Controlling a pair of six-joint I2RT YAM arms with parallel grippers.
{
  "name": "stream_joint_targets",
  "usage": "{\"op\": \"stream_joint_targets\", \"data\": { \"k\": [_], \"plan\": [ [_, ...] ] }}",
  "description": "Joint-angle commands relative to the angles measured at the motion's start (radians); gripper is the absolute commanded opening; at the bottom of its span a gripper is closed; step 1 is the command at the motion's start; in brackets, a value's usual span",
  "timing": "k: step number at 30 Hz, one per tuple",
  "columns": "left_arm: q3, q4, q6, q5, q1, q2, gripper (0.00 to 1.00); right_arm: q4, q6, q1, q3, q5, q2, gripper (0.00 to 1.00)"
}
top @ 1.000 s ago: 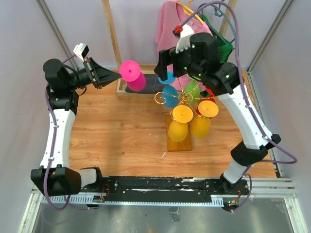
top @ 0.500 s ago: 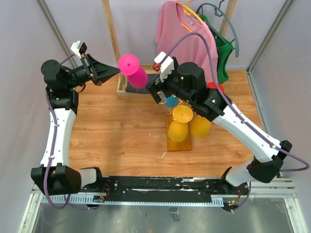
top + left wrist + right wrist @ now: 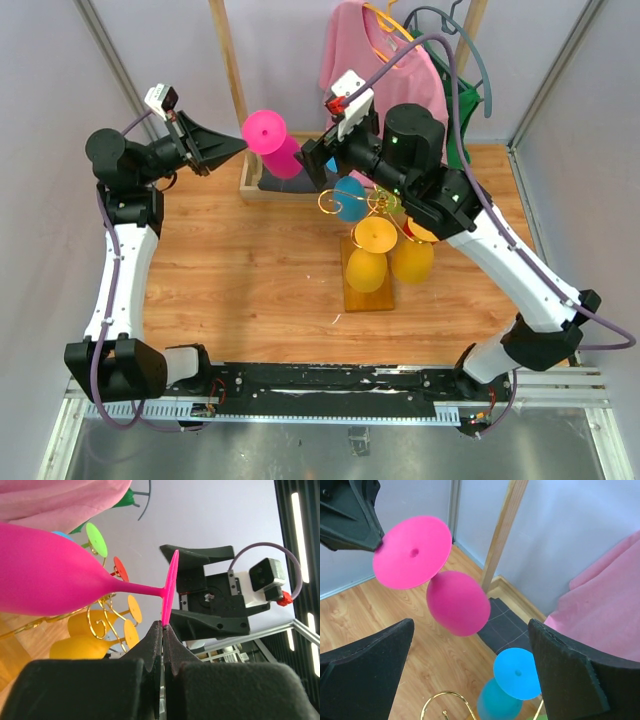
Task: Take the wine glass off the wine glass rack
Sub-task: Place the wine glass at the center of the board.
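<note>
A pink wine glass hangs tilted in the air, apart from and to the left of the wine glass rack. The rack is gold wire on a wooden base block. My left gripper is shut on the rim of the pink glass's foot. My right gripper stands wide open just right of the pink bowl, with nothing between its fingers. Yellow glasses, a blue one and others hang on the rack.
A tall wooden clothes rack stands at the back with a pink shirt and a green garment. A dark cloth lies on its base. Grey walls close in both sides.
My right arm has swung from over the wire rack leftward, and its open fingers now sit beside the pink glass. The left gripper has barely moved with the glass.
</note>
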Motion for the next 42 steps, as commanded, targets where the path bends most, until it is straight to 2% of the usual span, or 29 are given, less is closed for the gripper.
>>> {"op": "stream_joint_targets", "data": {
  "k": [1, 6, 11, 17, 22, 25, 32, 42],
  "plan": [
    [0.005, 0.161, -0.056, -0.036, 0.004, -0.003, 0.00, -0.019, 0.093, 0.011, 0.029, -0.037, 0.038, 0.98],
    [0.013, 0.283, -0.020, -0.023, 0.003, 0.001, 0.00, -0.079, 0.234, 0.005, 0.133, -0.046, 0.064, 0.99],
    [0.022, 0.298, 0.108, 0.019, 0.003, -0.006, 0.00, -0.131, 0.348, -0.013, 0.194, -0.023, 0.040, 0.99],
    [0.027, 0.297, 0.231, 0.047, 0.004, -0.020, 0.00, -0.131, 0.580, -0.117, 0.131, -0.026, -0.060, 0.99],
    [0.024, 0.297, 0.343, 0.078, 0.002, -0.034, 0.00, -0.098, 0.894, -0.296, -0.003, -0.167, -0.117, 0.99],
    [0.004, 0.297, 0.461, 0.092, -0.001, -0.064, 0.00, -0.081, 1.011, -0.342, -0.024, -0.242, -0.096, 0.99],
    [-0.013, 0.298, 0.600, 0.129, -0.013, -0.103, 0.00, -0.155, 1.035, -0.346, 0.135, -0.318, 0.030, 0.99],
    [-0.024, 0.301, 0.770, 0.193, -0.057, -0.132, 0.00, -0.129, 1.119, -0.345, 0.148, -0.449, 0.092, 0.98]
  ]
}}
